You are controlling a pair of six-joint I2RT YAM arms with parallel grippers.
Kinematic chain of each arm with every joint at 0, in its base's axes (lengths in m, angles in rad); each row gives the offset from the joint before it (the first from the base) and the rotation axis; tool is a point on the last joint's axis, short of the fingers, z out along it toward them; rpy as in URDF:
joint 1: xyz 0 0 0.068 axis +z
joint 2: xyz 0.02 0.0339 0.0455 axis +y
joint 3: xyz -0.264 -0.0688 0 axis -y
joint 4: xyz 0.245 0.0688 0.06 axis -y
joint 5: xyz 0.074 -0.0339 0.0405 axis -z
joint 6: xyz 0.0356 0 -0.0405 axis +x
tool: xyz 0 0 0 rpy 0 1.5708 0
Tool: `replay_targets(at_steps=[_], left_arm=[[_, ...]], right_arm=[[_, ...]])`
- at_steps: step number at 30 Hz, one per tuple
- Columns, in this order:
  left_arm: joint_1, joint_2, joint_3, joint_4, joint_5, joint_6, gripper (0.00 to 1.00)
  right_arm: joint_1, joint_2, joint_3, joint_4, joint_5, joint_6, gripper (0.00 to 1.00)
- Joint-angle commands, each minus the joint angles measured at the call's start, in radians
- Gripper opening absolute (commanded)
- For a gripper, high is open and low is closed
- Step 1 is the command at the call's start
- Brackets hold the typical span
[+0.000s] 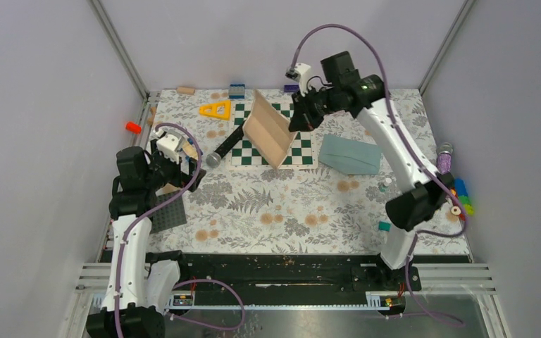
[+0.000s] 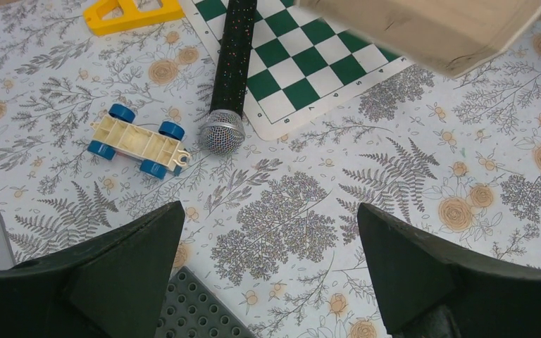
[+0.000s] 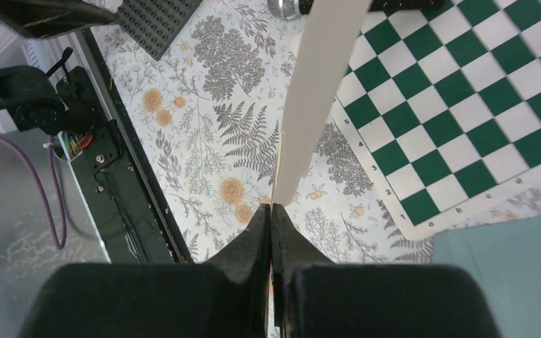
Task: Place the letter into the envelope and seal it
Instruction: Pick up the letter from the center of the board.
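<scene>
Left wrist view is filled nearest by the left gripper (image 2: 271,218), whose jaws are spread as wide as they go with nothing held between them. It is hung off the near-left corner of the chessboard (image 2: 303,63), over the edge of a dark grey studded baseplate (image 2: 197,310).

Farther off, the letter (image 1: 268,137) is pinched by one edge in the right gripper (image 3: 272,208), whose fingers are pressed tight on the paper. The sheet is held raised and steeply tilted over the chessboard; whether its lower corner is touching the board cannot be told. The envelope (image 1: 351,155) is laid flat just beside the right edge of the chessboard, apart from the letter. Whether its flap is open cannot be made out.

Only the pickup is judged done. The letter is not yet carried to the envelope or slid inside, and the flap is not yet pressed down.
</scene>
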Motion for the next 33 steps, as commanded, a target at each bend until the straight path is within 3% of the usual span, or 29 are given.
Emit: replay_targets(at_steps=[1, 6, 12, 17, 24, 33], left_arm=[[-0.012, -0.021, 0.05, 0.075, 0.023, -0.02, 0.99], [-0.058, 0.035, 0.143, 0.089, -0.006, -0.014, 0.99], [-0.148, 0.159, 0.312, 0.089, 0.126, -0.03, 0.99], [-0.269, 0.234, 0.365, 0.117, 0.233, -0.055, 0.99], [-0.371, 0.282, 0.348, 0.157, 0.364, -0.088, 0.99], [-0.394, 0.304, 0.319, 0.109, 0.526, -0.082, 0.99]], right_arm=[[0.01, -0.199, -0.087, -0.036, 0.009, -0.117, 0.0], [0.01, -0.408, -0.26, -0.022, 0.005, -0.227, 0.0], [0.01, -0.65, -0.471, 0.033, 0.007, -0.323, 0.0], [0.01, -0.8, -0.62, 0.115, 0.018, -0.336, 0.0], [0.01, -0.912, -0.775, 0.215, 0.021, -0.337, 0.0], [0.01, -0.967, -0.845, 0.313, 0.075, -0.312, 0.0]])
